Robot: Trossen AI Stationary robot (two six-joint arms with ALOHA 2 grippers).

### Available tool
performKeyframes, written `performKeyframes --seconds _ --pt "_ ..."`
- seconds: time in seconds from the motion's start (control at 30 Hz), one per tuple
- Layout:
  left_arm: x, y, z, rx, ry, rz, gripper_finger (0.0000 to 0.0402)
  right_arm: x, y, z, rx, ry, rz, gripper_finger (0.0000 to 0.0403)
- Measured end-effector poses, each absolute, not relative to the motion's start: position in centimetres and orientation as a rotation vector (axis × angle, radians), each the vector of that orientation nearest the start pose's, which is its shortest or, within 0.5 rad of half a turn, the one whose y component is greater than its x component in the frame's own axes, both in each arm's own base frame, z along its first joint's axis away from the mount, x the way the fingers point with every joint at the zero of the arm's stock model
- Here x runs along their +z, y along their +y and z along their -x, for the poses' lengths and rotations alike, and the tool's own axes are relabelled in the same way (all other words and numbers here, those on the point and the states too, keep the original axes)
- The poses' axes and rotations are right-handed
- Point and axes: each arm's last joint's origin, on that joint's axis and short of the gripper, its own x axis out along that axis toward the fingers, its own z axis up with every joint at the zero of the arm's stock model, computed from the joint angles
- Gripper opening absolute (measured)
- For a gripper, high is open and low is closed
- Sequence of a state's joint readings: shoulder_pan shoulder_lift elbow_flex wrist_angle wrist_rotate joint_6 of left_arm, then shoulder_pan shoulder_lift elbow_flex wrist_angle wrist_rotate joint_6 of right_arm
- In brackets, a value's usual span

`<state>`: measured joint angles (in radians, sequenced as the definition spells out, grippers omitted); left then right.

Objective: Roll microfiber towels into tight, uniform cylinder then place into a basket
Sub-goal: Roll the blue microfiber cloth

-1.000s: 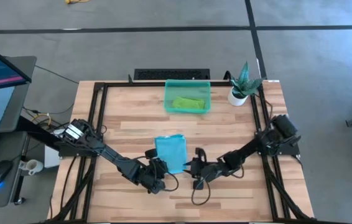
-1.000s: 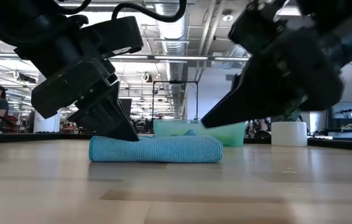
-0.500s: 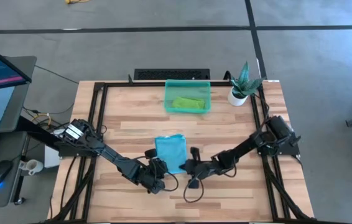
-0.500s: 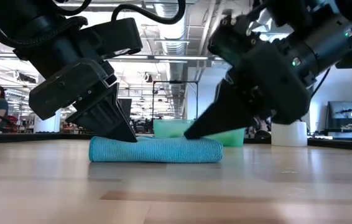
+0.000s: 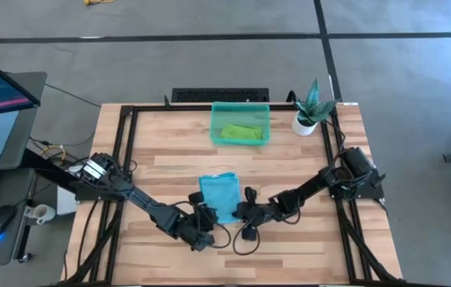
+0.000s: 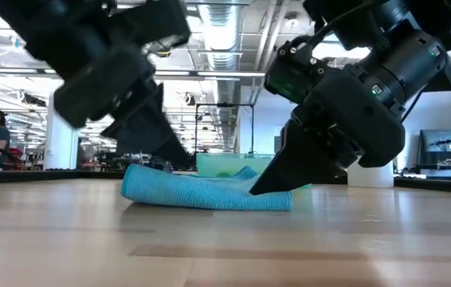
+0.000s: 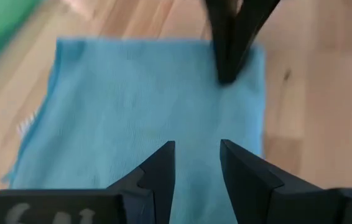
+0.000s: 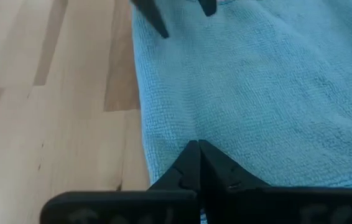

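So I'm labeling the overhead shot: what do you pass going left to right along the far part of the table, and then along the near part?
Far part: basket holding the green towel → potted plant. Near part: left gripper → blue towel → right gripper.

Blue towel (image 8: pixel 269 93): matt, nubbly microfiber cloth. Table (image 5: pixel 289 155): pale wood planks, smooth satin finish. Basket (image 5: pixel 241 124): translucent glossy plastic

Left arm (image 6: pixel 106 64) motion-blurred, low view; blue towel (image 7: pixel 145 112) cut off, wrist views.
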<state>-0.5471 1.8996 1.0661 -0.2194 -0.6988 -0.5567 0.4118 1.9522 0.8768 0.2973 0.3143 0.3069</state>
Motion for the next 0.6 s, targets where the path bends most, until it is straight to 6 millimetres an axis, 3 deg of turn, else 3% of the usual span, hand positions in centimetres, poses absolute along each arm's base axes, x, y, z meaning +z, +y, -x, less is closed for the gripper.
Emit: performKeyframes --seconds 0.2,0.6 --pt "14.36 -18.19 -32.37 0.291 0.678 -0.110 0.0119 9.44 13.17 -33.00 -0.025 0.734 -0.020 0.0011" --pt "13.92 -17.91 -32.02 0.281 0.744 -0.092 0.0119 9.42 13.17 -32.98 -0.025 0.735 -0.019 0.0017"
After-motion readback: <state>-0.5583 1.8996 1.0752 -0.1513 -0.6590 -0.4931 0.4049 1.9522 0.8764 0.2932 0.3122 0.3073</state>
